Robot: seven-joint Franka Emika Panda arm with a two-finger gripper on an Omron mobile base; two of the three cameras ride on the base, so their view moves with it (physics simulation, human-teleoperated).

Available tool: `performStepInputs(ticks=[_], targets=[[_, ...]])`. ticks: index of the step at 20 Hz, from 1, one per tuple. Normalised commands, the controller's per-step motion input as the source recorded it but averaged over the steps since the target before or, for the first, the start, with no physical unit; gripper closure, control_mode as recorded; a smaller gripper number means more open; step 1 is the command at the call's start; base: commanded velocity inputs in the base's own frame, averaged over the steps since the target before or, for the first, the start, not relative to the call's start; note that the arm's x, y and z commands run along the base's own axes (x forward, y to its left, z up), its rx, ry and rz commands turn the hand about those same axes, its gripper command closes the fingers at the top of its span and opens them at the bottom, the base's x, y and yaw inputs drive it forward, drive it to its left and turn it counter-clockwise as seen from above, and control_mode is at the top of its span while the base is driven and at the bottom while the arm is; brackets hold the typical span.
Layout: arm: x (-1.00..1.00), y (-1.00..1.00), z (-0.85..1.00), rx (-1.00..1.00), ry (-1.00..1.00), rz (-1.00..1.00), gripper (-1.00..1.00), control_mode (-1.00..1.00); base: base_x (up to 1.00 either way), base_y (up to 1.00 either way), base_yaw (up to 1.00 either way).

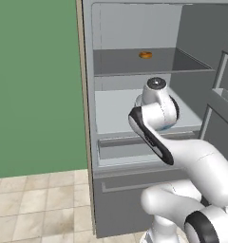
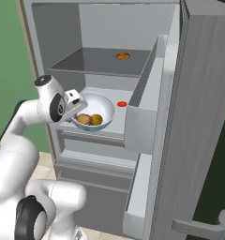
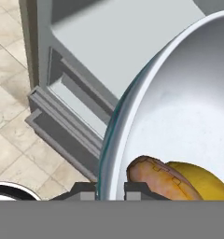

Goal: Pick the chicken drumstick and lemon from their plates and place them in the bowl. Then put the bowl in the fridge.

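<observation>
Bowl handling notes follow. The bowl is a deep, rigid vessel, white inside with a pale blue outer wall, and it sits over the middle shelf of the fridge, whose door stands open. Whether its base rests on the shelf cannot be told. Inside it lie 2 items, touching each other: the chicken drumstick and the lemon, both low against the near wall.

The gripper is clenched on the bowl's rim, 1 finger inside the wall and 1 outside, as the hand view shows at its lower edge. In the right base view the hand meets the bowl at its left edge.

Expected behaviour of the load:
1. The wall is stiff and will not flex, so a thin pinch at the rim is workable.
2. The surface looks glazed and smooth; it is likely slippery, and a rim grip held at 1 side leaves the bowl's weight hanging off the fingers.
3. The loose contents will likely roll if the bowl tilts.

Recommended hold: the rim, kept level, until the base rests flat. A small orange item lies on the upper shelf, well apart.
</observation>
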Motion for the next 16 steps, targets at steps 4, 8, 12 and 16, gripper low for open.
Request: performStepInputs(ticks=[4, 8, 12, 16], targets=[[-0.07, -0.01, -0.10, -0.02, -0.13, 0.51, 1.00, -1.00, 0.00, 0.00, 0.00], [-0.02, -0.05, -0.11, -0.11, -0.21, 0.38, 1.00, -1.00, 0.00, 0.00, 0.00], [0.05, -0.07, -0.18, -0.19, -0.14, 0.21, 1.00, -1.00, 0.00, 0.00, 0.00], [0.21, -0.01, -0.21, -0.25, -0.03, 0.05, 1.00, -1.00, 0.00, 0.00, 0.00]])
